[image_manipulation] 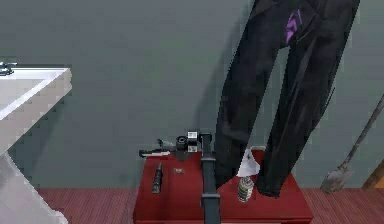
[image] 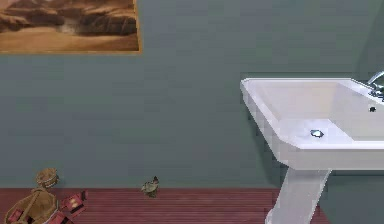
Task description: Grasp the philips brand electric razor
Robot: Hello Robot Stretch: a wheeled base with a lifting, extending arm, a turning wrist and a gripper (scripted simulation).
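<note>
Sink (image: 272,112), white and on a pedestal, stands against the grey-blue wall at the forward view's right, with a chrome tap (image: 375,82) at its back rim and a drain (image: 317,132) in the bowl. High on the wall, well away from the sink, hangs a framed landscape painting (image: 68,25). On the reddish plank floor, far from the pedestal, lie some brown rounded things (image: 45,200), and nearer the pedestal a small greenish blob (image: 150,186) too small to name.

In the arm side view the same sink (image_manipulation: 30,95) fills the left edge. Just beside its pedestal stands a low red stand (image_manipulation: 282,206). The arm (image_manipulation: 210,190) rises across the stand's top, and the gripper (image_manipulation: 148,153) reaches from the arm's end toward the sink, above the stand's sink-side end. Below it, on that end of the stand, lies a slim dark thing (image_manipulation: 157,180); its shape fits an electric razor, but it is too small to be sure. With that thing lying so close under the fingers, I cannot tell whether the gripper holds anything or how its fingers are set.

On the side of the arm away from the sink, a small green-and-white bottle (image_manipulation: 245,185) stands on the stand with a white scrap (image_manipulation: 250,160) behind it. A long black garment (image_manipulation: 280,90) hangs down over that end, crowding it. Farthest from the sink, a shovel (image_manipulation: 340,178) leans on the wall.
</note>
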